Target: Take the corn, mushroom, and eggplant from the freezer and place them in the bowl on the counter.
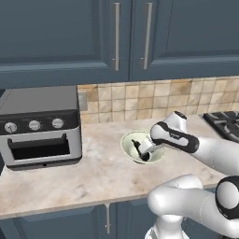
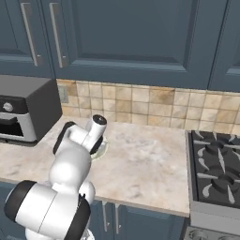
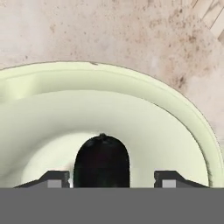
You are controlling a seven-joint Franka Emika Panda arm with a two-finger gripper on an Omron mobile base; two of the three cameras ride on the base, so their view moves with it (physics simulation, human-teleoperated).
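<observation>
So the gripper (image 3: 105, 180) sits over the bowl (image 3: 175, 113); jaws spread wide, eggplant (image 3: 101, 162) loose between them inside the bowl.

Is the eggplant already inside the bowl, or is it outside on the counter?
Inside. In the hand view the dark eggplant shows against the pale inner surface of the bowl, within its rim, between the gripper jaws, which stand apart.
</observation>
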